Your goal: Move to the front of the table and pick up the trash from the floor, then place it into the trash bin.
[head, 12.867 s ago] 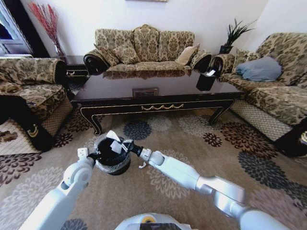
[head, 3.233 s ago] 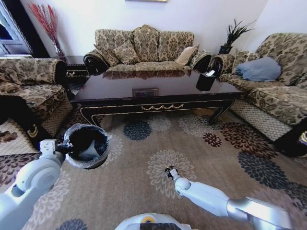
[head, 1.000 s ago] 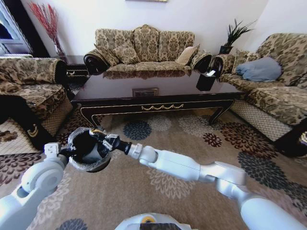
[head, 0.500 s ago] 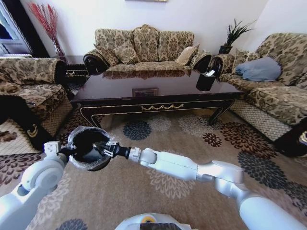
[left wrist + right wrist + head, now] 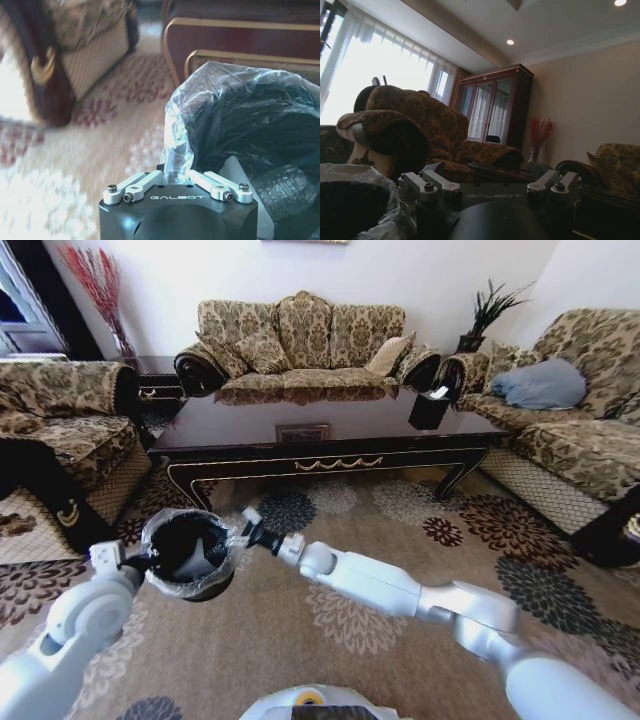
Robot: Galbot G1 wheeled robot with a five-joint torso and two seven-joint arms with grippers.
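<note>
floor: medallion carpet, table upper centre
bin: lower left, bottle inside
left gripper: pinching bin's liner (rim)
right gripper: spread, beside bin

white arm shells | black claw, "GALBOT" mark | apparently silver screwed linkages

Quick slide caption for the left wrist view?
Left gripper shut on the trash bin liner's rim, beside the table.

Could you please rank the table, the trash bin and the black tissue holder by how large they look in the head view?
1. table
2. trash bin, helped by nearness
3. black tissue holder
</note>
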